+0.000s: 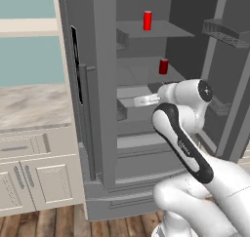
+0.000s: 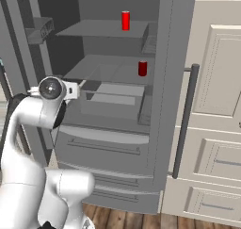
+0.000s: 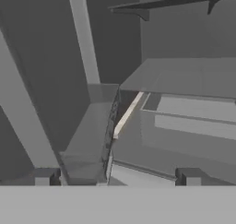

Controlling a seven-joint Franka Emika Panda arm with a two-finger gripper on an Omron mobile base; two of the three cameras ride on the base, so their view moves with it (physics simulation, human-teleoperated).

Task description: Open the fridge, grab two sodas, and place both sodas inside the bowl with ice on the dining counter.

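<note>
Two red cans in the open fridge (image 1: 97,85): upper can (image 1: 147,20) upright on the top shelf (image 1: 161,30), lower can (image 1: 163,66) upright on the shelf below, toward its back right. Matte grey inside throughout, flat slab shelves, a boxy grey drawer (image 2: 115,101) under the lower shelf, wide pull-out drawers with bar grips further down. Left door (image 1: 80,75) swung open with a black panel along its edge and a long vertical bar handle; right door (image 1: 229,60) swung out too, carrying grey bins. White arm with dark joints bent in front of the drawers, reaching in at mid height, below and left of the lower can. Gripper (image 3: 117,177) aimed into the interior, fingers (image 3: 45,177) spread wide and holding nothing, well apart from both cans. Ahead of the fingers, in the hand view: a shelf edge, a pale tan strip and a narrow door bin, the rest grey. Shelf lip and drawer front between the hand and the lower can. Left of the fridge, cream panelled cabinets (image 1: 29,175) with bar pulls under a beige marbled surface (image 1: 34,107), teal wall above. Right of it, tall cream panelled cabinets (image 2: 216,105). Wood plank floor (image 1: 44,224) beneath.
</note>
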